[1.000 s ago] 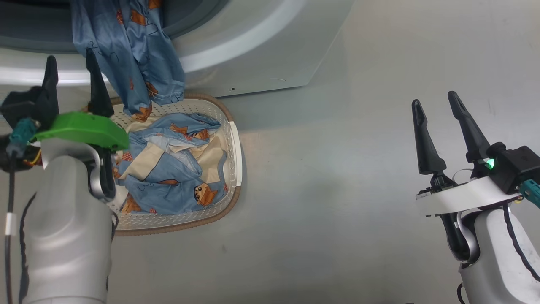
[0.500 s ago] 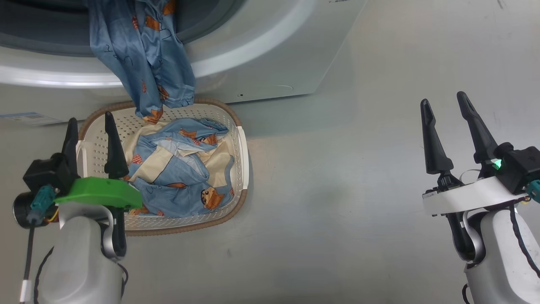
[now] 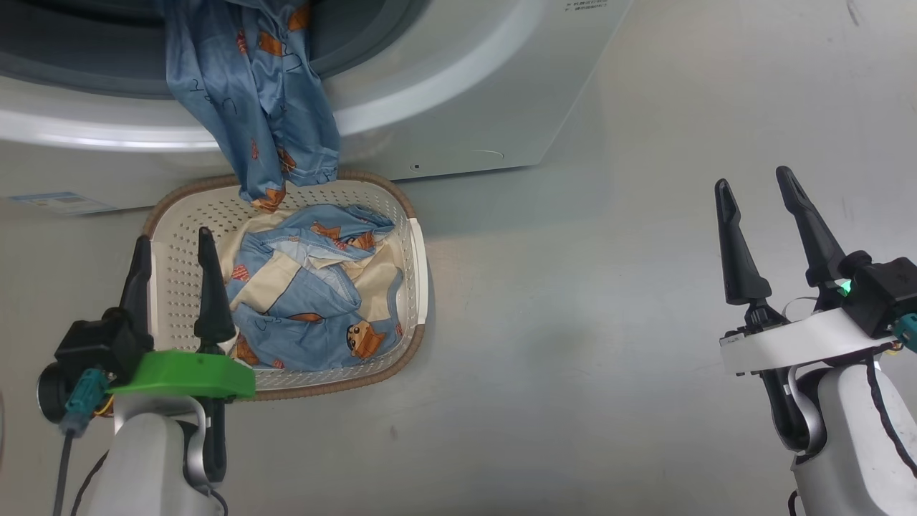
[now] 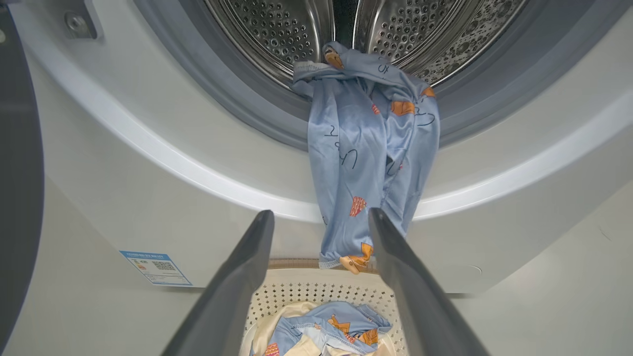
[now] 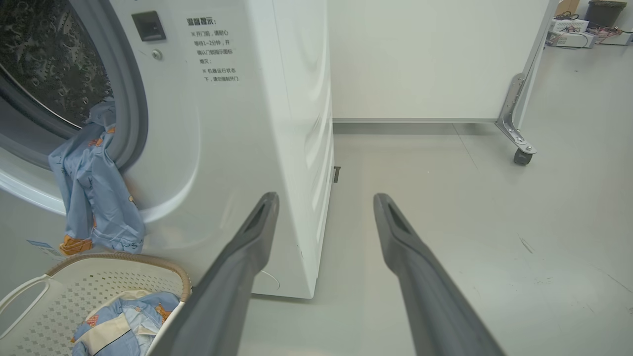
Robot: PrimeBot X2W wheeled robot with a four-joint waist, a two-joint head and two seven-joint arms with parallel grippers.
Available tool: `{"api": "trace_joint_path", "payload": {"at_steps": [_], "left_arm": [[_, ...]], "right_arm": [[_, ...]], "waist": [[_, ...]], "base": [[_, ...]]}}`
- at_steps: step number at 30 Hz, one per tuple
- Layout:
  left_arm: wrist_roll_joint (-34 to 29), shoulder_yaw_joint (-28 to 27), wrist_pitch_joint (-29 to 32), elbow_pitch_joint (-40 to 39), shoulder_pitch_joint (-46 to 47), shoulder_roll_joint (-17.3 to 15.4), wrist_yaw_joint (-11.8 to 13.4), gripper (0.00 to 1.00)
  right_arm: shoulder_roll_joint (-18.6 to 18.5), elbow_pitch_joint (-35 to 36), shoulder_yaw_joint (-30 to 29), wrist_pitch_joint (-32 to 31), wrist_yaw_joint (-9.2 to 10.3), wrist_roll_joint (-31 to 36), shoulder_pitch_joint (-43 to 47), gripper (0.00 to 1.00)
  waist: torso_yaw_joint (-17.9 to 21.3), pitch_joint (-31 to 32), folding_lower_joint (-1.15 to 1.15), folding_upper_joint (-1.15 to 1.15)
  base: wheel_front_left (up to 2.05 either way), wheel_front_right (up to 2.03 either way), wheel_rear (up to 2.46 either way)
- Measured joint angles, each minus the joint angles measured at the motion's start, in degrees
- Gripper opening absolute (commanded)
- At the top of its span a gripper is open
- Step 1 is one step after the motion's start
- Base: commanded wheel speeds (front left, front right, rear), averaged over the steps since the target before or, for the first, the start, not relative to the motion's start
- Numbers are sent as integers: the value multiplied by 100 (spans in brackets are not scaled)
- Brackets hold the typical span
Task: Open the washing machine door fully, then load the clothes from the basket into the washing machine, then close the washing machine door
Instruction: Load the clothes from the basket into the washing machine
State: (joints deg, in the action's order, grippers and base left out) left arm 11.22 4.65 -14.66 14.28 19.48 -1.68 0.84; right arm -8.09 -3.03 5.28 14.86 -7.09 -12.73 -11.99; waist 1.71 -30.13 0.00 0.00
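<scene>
The clothes just beside the released left pincer look light and limp. Pinch a raised fold. The right pincer stands released.

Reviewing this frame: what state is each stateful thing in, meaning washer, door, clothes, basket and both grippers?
Big white front-loading washing machine: mouth open, drum exposed.
Glossy black round door: swung open.
Cream perforated plastic basket: on the floor, holding crumpled clothes.
Light blue printed garment: draped over the grey gasket, half out, end dangling over the basket.
Left gripper: open, empty.
Right gripper: open, empty.
</scene>
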Motion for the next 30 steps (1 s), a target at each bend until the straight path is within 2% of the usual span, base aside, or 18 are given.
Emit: {"api": "trace_joint_path", "payload": {"at_steps": [15, 30], "left_arm": [[60, 105, 0, -485, -397, -5, 92, 100], [38, -67, 55, -642, -403, -70, 254, 100]], "right_arm": [[36, 1, 16, 0, 0, 0, 3, 100], [205, 15, 100, 0, 0, -4, -14, 100]], "waist": [[108, -42, 0, 0], [470, -216, 0, 0]], "base": [[0, 0, 0], [0, 0, 0]]}}
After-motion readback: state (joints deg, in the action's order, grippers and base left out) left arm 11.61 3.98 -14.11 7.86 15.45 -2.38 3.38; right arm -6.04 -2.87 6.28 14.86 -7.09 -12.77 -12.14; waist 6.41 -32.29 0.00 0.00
